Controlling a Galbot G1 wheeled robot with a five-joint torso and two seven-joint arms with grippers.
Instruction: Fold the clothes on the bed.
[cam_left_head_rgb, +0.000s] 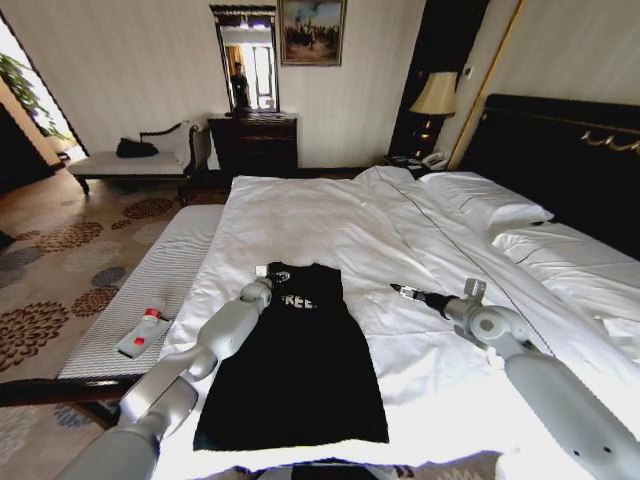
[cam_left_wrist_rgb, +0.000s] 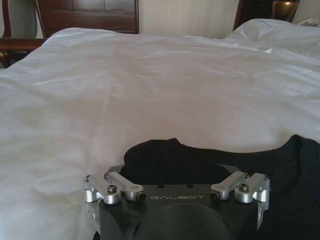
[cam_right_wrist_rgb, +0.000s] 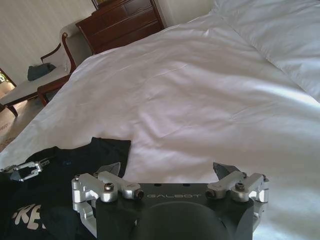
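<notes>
White duvet covers the big dark-framed bed (cam_left_head_rgb: 330, 215). Left end effector (cam_left_head_rgb: 270, 272), spread wide, hovers at the black cotton T-shirt's (cam_left_head_rgb: 295, 370) collar; right end effector (cam_left_head_rgb: 398, 289), also wide, waits beside. Grabbing duvet too could drag bedding.

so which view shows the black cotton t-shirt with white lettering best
The head view: the whole black cotton T-shirt with white lettering lies flat on the white duvet, sleeves folded in. The left wrist view shows just its collar edge; the right wrist view shows one shoulder and partial lettering.
</notes>
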